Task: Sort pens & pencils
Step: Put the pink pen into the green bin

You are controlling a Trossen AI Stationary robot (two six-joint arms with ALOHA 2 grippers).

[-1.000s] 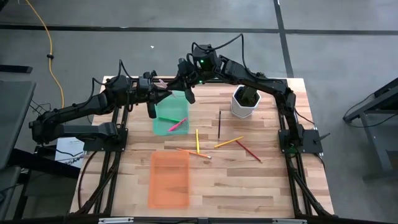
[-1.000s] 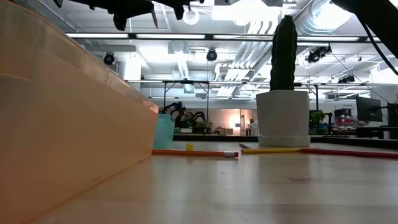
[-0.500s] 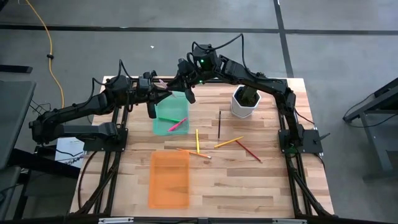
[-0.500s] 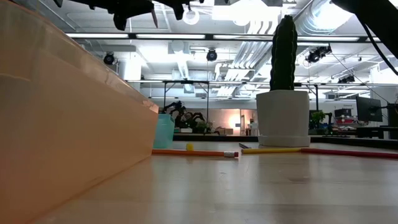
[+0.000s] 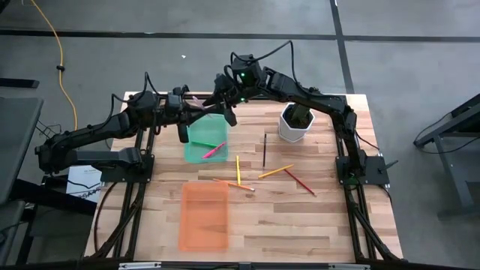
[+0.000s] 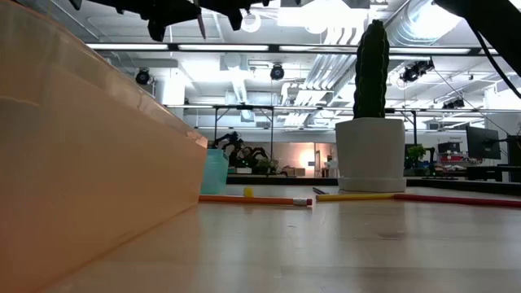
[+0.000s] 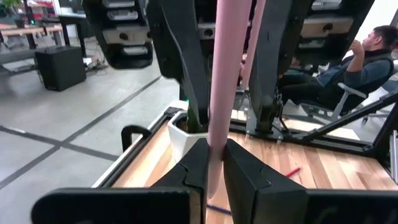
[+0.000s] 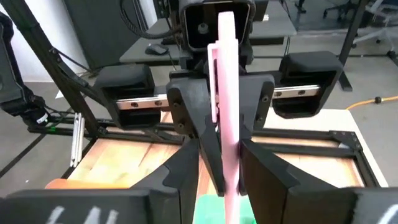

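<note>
The pale pink-white pen [image 5: 196, 99] hangs in the air over the far edge of the green bin [image 5: 204, 133], between both grippers. My left gripper [image 5: 195, 109] comes from the table's left and my right gripper [image 5: 218, 103] from the far right; only the left is shut on this pen. A magenta pen and a green pen [image 5: 214, 151] lie in the green bin. The yellow pen [image 5: 238, 169] lies on the table. The dark [image 5: 264, 149], yellow-orange [image 5: 275, 172], red [image 5: 300, 182] and orange [image 5: 233, 184] pencils lie scattered on the wood. My left gripper [image 7: 214, 148] pinches the pale pink pen near one end [image 7: 215, 134] between its two fingers, and the pen runs on forward past them. It is lifted clear of the table. My right gripper [image 8: 229, 158] is part open around the same pen [image 8: 228, 134], near the end that bears the clip [image 8: 214, 81]. It faces the left gripper from the other side, and the pen is clear of the table.
An orange bin [image 5: 204, 217] stands near the table's near edge and fills the left of the low view [image 6: 89, 163]. A white pot with a cactus [image 5: 296, 122] stands to the right of the green bin. Bare wood lies toward the near right.
</note>
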